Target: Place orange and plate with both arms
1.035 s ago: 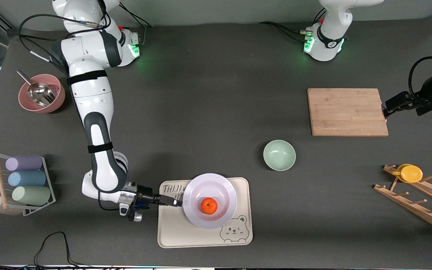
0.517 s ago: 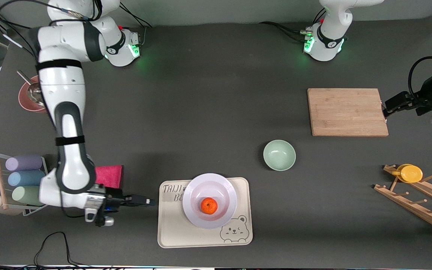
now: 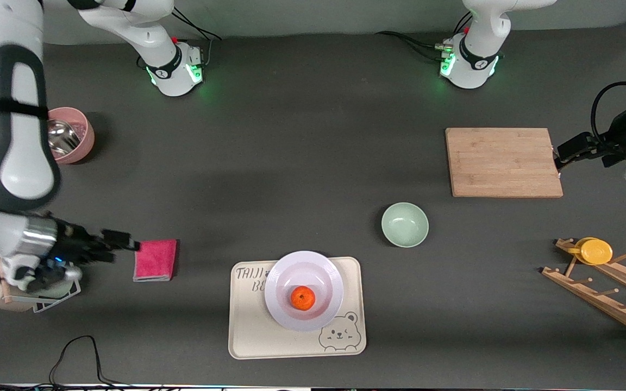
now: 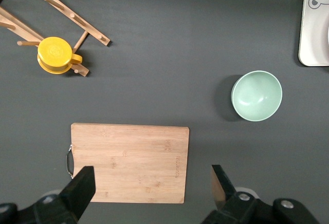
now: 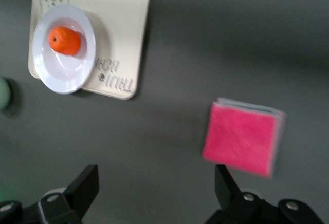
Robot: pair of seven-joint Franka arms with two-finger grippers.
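Observation:
The orange [image 3: 303,298] lies in the well of the white plate [image 3: 276,289], which rests on the cream bear tray [image 3: 248,336]. My right gripper [image 3: 123,243] hangs open and empty over the table beside a pink cloth, well apart from the plate toward the right arm's end. The right wrist view shows the orange [image 5: 65,40] in the plate [image 5: 57,77], with bare table between the open right gripper [image 5: 156,180] jaws. My left gripper [image 3: 561,156] waits open and empty at the cutting board's edge; in its wrist view the left gripper [image 4: 151,180] straddles the board's corner.
A folded pink cloth [image 3: 155,260] lies between the right gripper and the tray. A mint bowl [image 3: 405,224], a wooden cutting board [image 3: 503,162] and a wooden rack with a yellow piece [image 3: 595,251] are toward the left arm's end. A pink bowl [image 3: 76,142] and a cup rack [image 3: 47,290] are at the right arm's end.
The right gripper has left the plate's rim, opened wider and drawn back toward the right arm's end, uncovering the pink cloth. Plate, orange and left arm have not moved.

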